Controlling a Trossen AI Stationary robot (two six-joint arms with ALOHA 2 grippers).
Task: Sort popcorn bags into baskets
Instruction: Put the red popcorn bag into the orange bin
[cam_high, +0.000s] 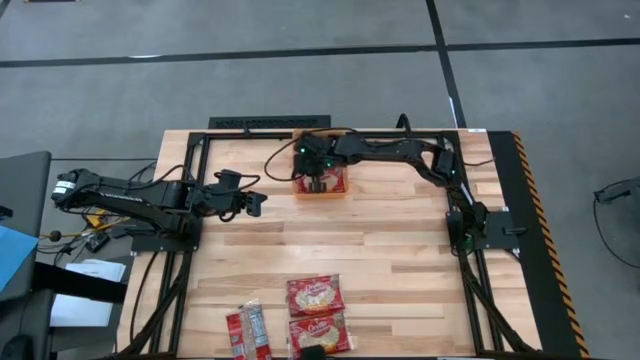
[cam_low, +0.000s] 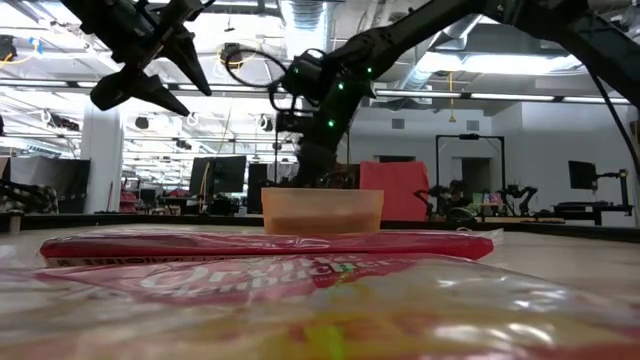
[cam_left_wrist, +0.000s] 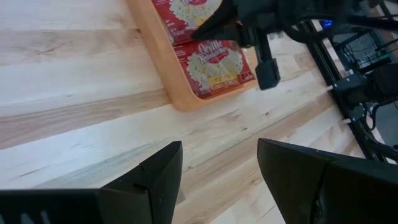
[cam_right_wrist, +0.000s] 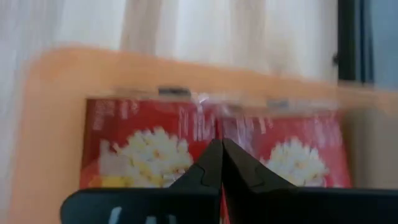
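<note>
Hovering over the orange basket (cam_high: 320, 190), right gripper (cam_right_wrist: 222, 163) pressed together, empty, above two popcorn bags (cam_right_wrist: 146, 149) inside. Left gripper (cam_left_wrist: 217, 168) spread, idle nearby. Risked snagging a packed bag while lifting out.

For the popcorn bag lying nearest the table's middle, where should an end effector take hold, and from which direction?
Probably from straight above, pinching one short edge. That popcorn bag lies flat on the table, so there is no side wall to clamp. Its far edge faces open wood, while another bag crowds the near edge. The left end effector is open and closer.
</note>
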